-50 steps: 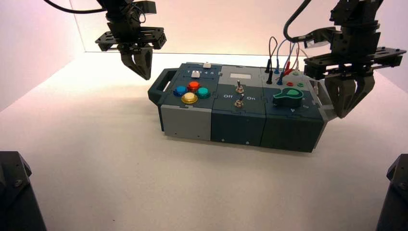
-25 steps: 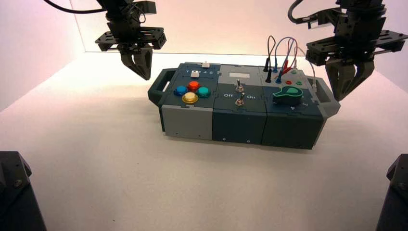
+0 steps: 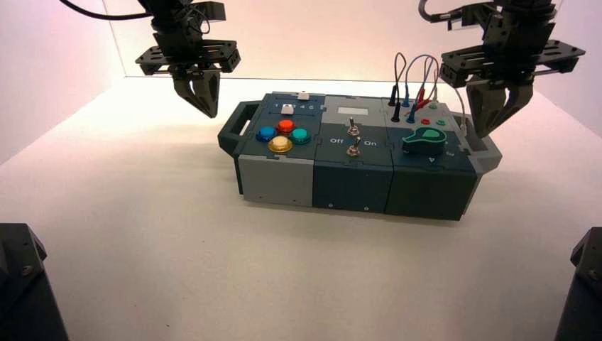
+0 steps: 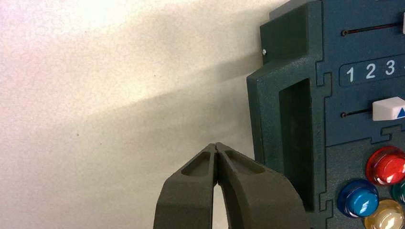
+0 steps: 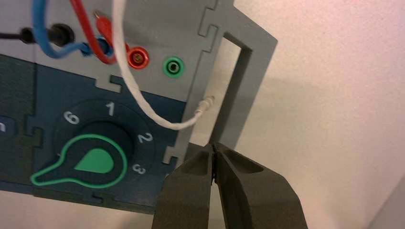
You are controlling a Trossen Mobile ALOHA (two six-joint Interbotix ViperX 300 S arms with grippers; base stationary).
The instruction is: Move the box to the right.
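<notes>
- The box (image 3: 358, 160) sits on the tabletop (image 3: 156, 234), right of centre and nearer the far edge.
- The right gripper (image 3: 491, 114) hangs above the box's right end handle (image 3: 483, 145), fingertips pressed together, holding nothing.
- The left gripper (image 3: 202, 99) hovers beyond the left end handle (image 3: 234, 128), clenched and empty.

**Box between two raised grippers**

The long dark teal-grey three-section box (image 3: 358, 160) stands on the white counter (image 3: 177, 249). Above and just left of its left end handle (image 3: 234, 128) hangs the left gripper (image 3: 202, 96), fingers (image 4: 229, 191) closed. The right gripper (image 3: 493, 114), fingertips together, hangs just above the right end handle (image 5: 243, 90), right of the green knob (image 3: 424, 144).
</notes>
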